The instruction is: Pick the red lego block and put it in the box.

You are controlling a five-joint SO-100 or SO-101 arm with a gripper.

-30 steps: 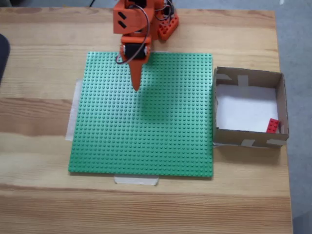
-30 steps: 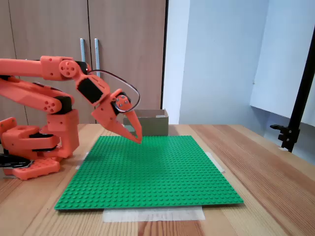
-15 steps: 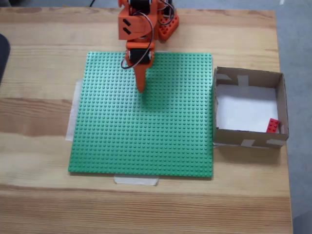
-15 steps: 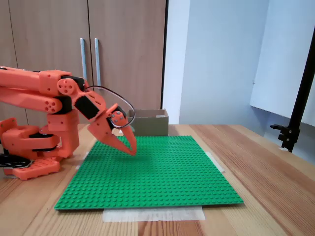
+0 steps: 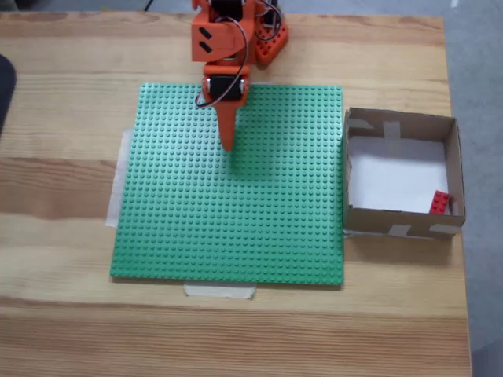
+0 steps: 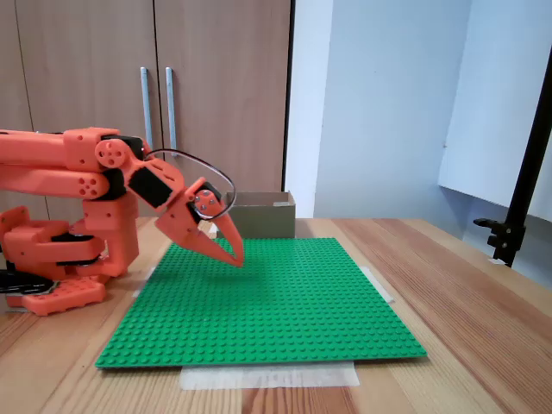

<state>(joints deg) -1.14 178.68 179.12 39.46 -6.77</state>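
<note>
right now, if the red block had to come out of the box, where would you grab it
Probably from straight above, fingers across its two long sides. The red block lies flat in the near right corner of the box in the top-down fixed view, tight against the walls, so a sideways approach looks blocked and the wall-side finger gets little room.

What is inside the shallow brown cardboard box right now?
In the top-down fixed view, the shallow brown cardboard box holds one small red lego block in the lower right corner of its white floor. The near wall hides the floor strip just behind it.
</note>
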